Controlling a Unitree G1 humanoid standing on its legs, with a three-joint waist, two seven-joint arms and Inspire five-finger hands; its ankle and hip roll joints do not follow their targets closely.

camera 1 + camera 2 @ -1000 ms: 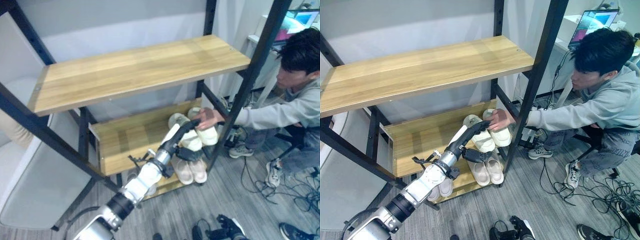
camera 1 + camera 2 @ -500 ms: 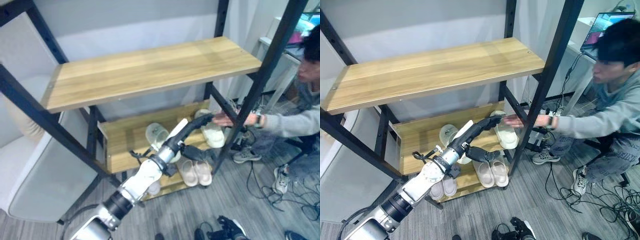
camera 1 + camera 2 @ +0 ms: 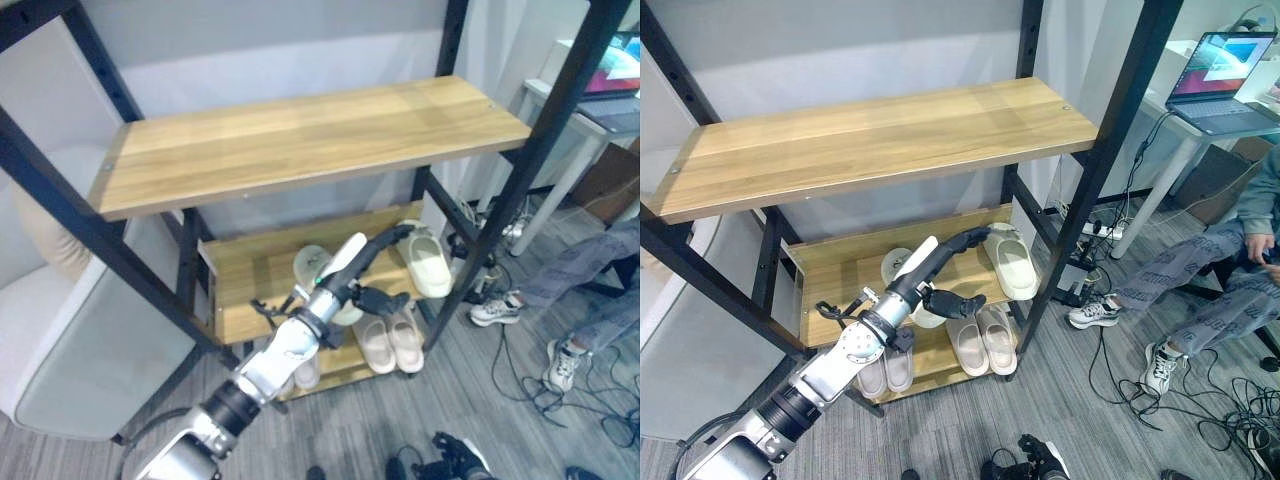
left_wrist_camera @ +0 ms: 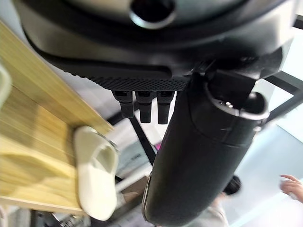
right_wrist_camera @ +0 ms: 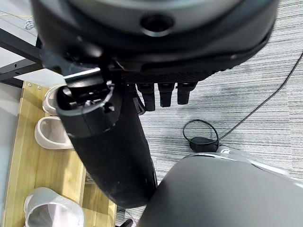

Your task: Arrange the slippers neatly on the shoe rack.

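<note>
Since the earlier frames the person's hand has gone away from the middle shelf (image 3: 262,268), and the person (image 3: 1240,262) now sits back at 3 o'clock. So the slippers are left to you alone, and nobody's hand blocks your reach.

In the left eye view, your left hand (image 3: 372,268) reaches over the middle shelf of the shoe rack (image 3: 300,140). Its fingers are stretched toward the cream slipper (image 3: 426,262) at 2 o'clock and its thumb hangs apart below; it holds nothing. A second pale slipper (image 3: 316,272) lies just beside the wrist, partly hidden by the arm. The two slippers are well apart and do not make a neat pair yet, I think.

In the right eye view, the bottom shelf (image 3: 930,372) carries one beige pair (image 3: 982,340) side by side and another pair (image 3: 884,370) at 8 o'clock of it, partly behind the arm. The top shelf carries nothing. A laptop (image 3: 1222,88) stands on a desk (image 3: 1180,112) at 2 o'clock.

In the left wrist view, you see the cream slipper near the edge of the wooden shelf, past the straight fingers and not touching them.

In the right wrist view, the right hand (image 5: 163,92) hangs over the grey floor (image 5: 246,80) with relaxed fingers, holding nothing.
</note>
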